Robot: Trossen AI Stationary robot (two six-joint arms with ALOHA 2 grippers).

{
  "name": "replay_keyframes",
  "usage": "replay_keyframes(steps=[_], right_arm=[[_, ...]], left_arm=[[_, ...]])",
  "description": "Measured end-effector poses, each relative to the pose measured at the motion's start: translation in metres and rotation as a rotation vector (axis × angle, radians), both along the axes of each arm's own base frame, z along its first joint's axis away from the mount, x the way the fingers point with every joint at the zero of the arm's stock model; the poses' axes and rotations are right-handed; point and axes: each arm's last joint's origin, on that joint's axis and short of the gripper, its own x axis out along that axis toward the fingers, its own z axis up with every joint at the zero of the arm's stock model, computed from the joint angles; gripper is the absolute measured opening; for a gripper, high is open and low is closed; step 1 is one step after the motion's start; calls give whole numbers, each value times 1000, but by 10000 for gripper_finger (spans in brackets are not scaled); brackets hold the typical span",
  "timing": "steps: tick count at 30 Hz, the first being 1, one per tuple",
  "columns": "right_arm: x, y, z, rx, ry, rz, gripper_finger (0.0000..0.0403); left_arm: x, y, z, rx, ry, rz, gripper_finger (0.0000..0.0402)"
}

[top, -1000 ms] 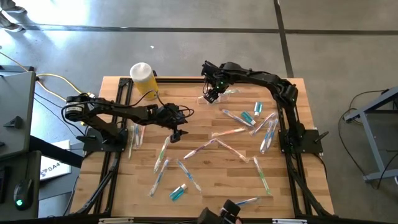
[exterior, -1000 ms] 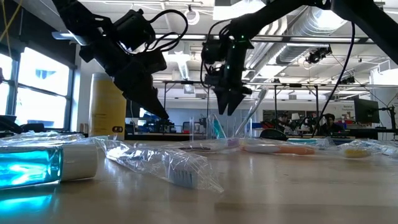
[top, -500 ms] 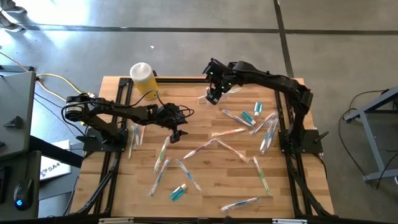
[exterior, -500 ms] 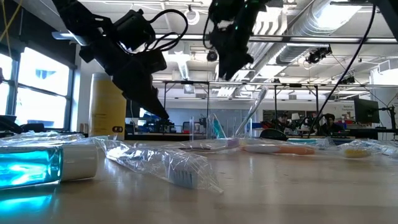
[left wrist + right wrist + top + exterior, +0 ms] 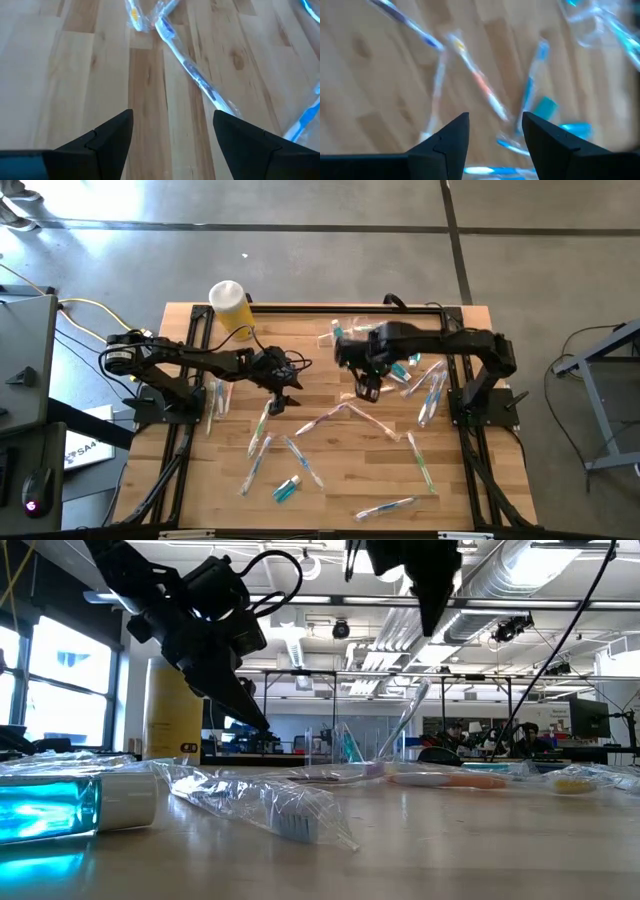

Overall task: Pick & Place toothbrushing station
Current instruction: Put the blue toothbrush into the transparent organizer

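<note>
Across your pale wooden-plank table [image 5: 330,480], slim clear toothbrushes in crinkly transparent wrappers lie scattered, tinted teal, pink or white; one wrapped toothbrush [image 5: 265,805] lies close to the low camera, bristles showing through the film. A stubby teal tube with a white cap [image 5: 286,489] rests toward 6 o'clock, another teal tube [image 5: 399,367] toward 2 o'clock. The small clear plastic cup [image 5: 337,335] stands near 12 o'clock, with a slim brush leaning inside it in the low view. The smooth yellow cylinder [image 5: 231,309] with its white top sits at 11 o'clock. Your left gripper [image 5: 277,401] hangs over bare planks toward 9 o'clock, fingers spread wide, holding nothing. Your right gripper [image 5: 363,390] hovers just right of centre above the brushes, fingers parted, empty.
</note>
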Motion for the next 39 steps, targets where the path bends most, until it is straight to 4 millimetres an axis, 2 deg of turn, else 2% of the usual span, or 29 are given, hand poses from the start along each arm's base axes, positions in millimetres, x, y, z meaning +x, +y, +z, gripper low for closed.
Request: replay_keyframes(steps=[4, 9, 16, 20, 24, 27, 32, 39], right_arm=[[-9, 11, -15, -52, 87, 18, 176], [-29, 9, -33, -100, 93, 21, 176], [-51, 1, -77, -97, -141, 2, 176], [-62, -7, -113, -113, -237, 14, 176], [-65, -22, -141, -141, -339, -2, 176], [-63, -35, -154, -159, -386, -33, 176], [-62, -55, -164, -175, -382, -113, 176], [-57, -71, -185, -52, -383, -162, 176]], left_arm=[[0, -4, 0, -5, 6, -12, 269], [1, -8, -1, -4, 8, -29, 269], [0, -9, -1, -1, 12, -35, 269], [0, -9, -1, 4, 10, -36, 269], [1, -9, 0, 8, 4, -37, 269], [1, -9, 0, 9, -2, -37, 269], [1, -9, 0, 9, -4, -37, 269], [1, -9, 0, -15, 8, -17, 269]])
